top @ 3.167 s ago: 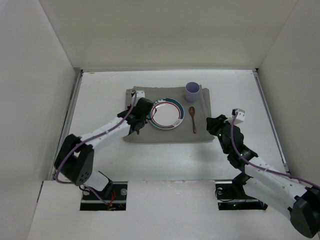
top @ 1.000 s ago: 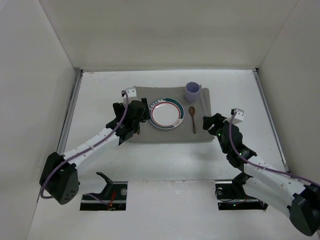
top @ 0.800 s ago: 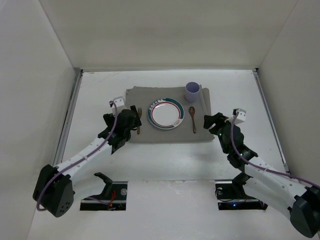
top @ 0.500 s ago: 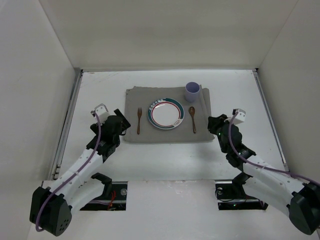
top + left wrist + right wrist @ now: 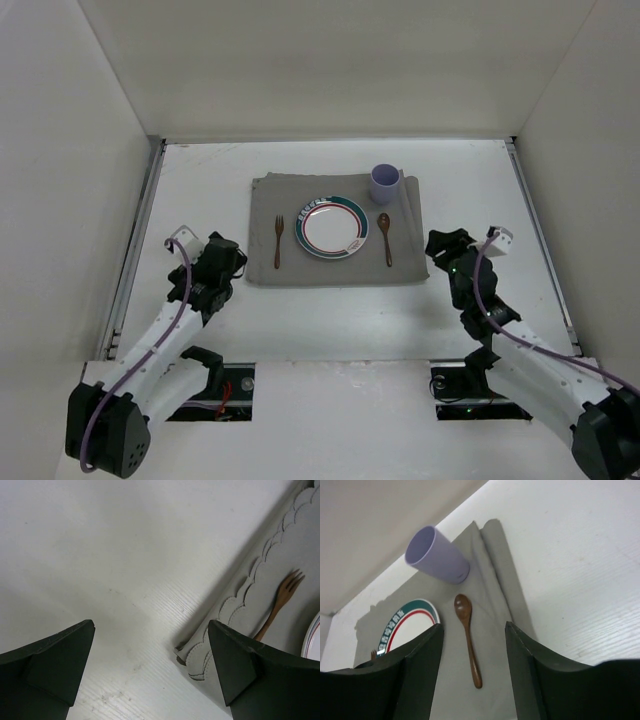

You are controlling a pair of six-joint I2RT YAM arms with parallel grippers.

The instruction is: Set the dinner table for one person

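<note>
On the white dinner table [image 5: 200, 180] lies a grey scalloped mat [image 5: 337, 272]. It carries a white plate [image 5: 332, 226] with a green and red rim, a wooden fork [image 5: 278, 240] to its left, a wooden spoon [image 5: 385, 237] to its right and a lilac cup [image 5: 385, 183] at the back right. My left gripper [image 5: 222, 262] hovers open off the mat's left edge, its view showing the mat [image 5: 235, 610] corner and fork [image 5: 280, 602]. My right gripper [image 5: 445, 250] stands open off the mat's right edge, facing the spoon [image 5: 467, 637], cup [image 5: 437, 555] and plate [image 5: 407, 627]. Both hold nothing.
White walls close in the table on three sides. Thin metal rails [image 5: 140, 230] run along the left and right [image 5: 540, 230] edges. The mat's right side has a folded strip [image 5: 502, 570] of cloth beside the cup.
My left arm has pulled back from the fork and mat toward the near left, leaving the fork lying on the mat. My right arm has drawn slightly right and back.
</note>
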